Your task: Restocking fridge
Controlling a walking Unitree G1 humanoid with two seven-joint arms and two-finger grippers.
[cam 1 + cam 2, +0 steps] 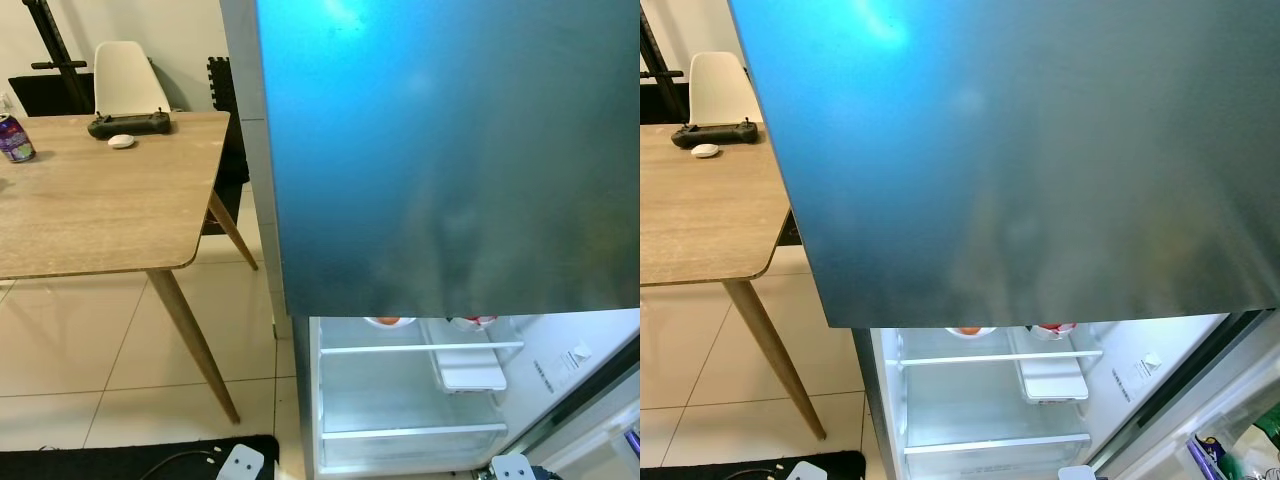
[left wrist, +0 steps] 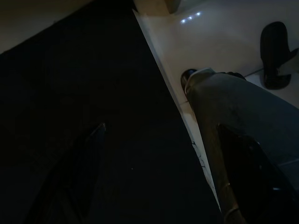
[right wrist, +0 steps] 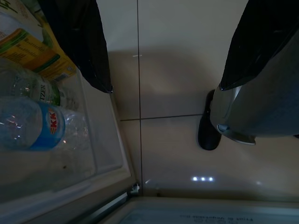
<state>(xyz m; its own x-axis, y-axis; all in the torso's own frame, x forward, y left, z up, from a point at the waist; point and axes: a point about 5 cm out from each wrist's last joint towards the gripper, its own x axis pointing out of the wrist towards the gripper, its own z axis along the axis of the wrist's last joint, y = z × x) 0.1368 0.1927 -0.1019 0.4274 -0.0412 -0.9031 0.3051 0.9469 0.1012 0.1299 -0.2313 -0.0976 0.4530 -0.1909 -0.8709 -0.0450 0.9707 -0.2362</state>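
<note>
Farthest left, at the back edge of the light wooden bench (image 1: 100, 210), stands a purple drink can (image 1: 14, 138), upright, its long axis vertical; judged from the task, it is the likeliest thing left to stock, and it lies well apart from both hands, off to the robot's left and forward. Further along the bench are a small white puck-shaped object (image 1: 121, 141) and a black handheld controller (image 1: 129, 124), with a white moulded chair (image 1: 127, 77) behind. Next comes the grey-blue steel upper fridge door (image 1: 450, 150), shut and close to the camera, and beneath it the open white lower fridge compartment (image 1: 410, 400) with clear shelves and something orange and something red at the top, too hidden to name. The left hand (image 2: 163, 172) hangs idle over a black floor mat (image 2: 70, 116), its two fingers spread and gripping nothing. The right hand (image 3: 163, 51) hangs near the open door's shelf, fingers likewise spread and empty, beside a clear water bottle with a blue label (image 3: 32, 126) lying across the wrist picture and a yellow-green carton (image 3: 32, 46). The left arm is on the can's side, so I judge it nearer; reaching it calls for a turn leftwards.
</note>
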